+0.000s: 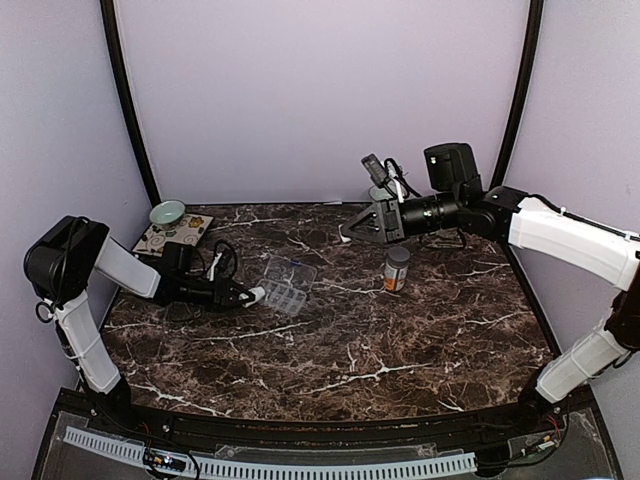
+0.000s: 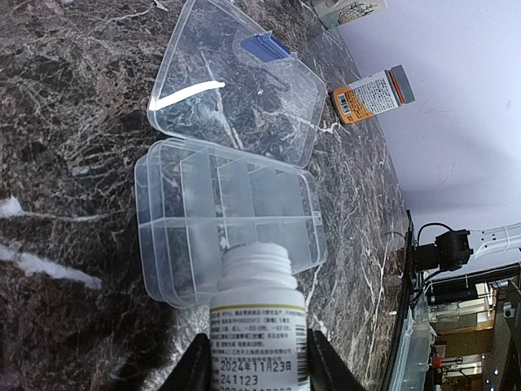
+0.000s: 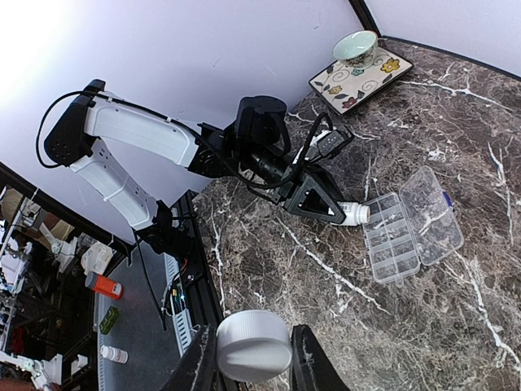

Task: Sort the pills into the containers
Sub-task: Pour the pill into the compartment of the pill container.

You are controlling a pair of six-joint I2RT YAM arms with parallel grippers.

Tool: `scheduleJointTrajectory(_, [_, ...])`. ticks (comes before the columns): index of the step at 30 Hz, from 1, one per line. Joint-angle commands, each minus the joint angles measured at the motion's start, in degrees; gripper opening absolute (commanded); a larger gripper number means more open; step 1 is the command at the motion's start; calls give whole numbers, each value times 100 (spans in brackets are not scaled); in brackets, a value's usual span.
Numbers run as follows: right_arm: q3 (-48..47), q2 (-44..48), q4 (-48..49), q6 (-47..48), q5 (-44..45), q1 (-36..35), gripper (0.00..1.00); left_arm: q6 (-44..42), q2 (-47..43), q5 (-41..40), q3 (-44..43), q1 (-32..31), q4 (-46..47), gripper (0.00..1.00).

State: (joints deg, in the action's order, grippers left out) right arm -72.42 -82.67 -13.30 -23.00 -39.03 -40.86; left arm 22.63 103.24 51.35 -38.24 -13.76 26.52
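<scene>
At the far left of the marble table (image 1: 400,350), a pale green bowl (image 1: 167,212) sits on the back corner of a patterned plate (image 1: 185,232). Just right of them the left gripper (image 2: 257,338) reaches low over the tabletop, its two fingers pinching a white bottle (image 2: 259,309) by its labelled body. The bottle is uncapped and its mouth points at the near rim of the organizer box (image 2: 228,216). The clear box lies left of the table's centre with its lid (image 2: 236,90) swung fully open and flat on the marble. A blue piece (image 2: 264,46) shows through the lid, but what it is cannot be told. Farther right, raised above the table, the right gripper (image 1: 348,233) is clamped on a round white cap (image 3: 254,349). Below it an orange-labelled bottle (image 1: 397,268) stands upright with a grey cap, well apart from the box
</scene>
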Motion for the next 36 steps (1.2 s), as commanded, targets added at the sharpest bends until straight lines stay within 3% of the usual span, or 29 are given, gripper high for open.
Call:
scheduleJointTrajectory(1, [-53, 58, 260, -29, -81, 9, 4, -168, -247, -19, -101, -38, -219, 0])
scheduleJointTrajectory(36, [97, 93, 389, -67, -119, 13, 4, -619, -366, -225, -432, -137, -1125, 0])
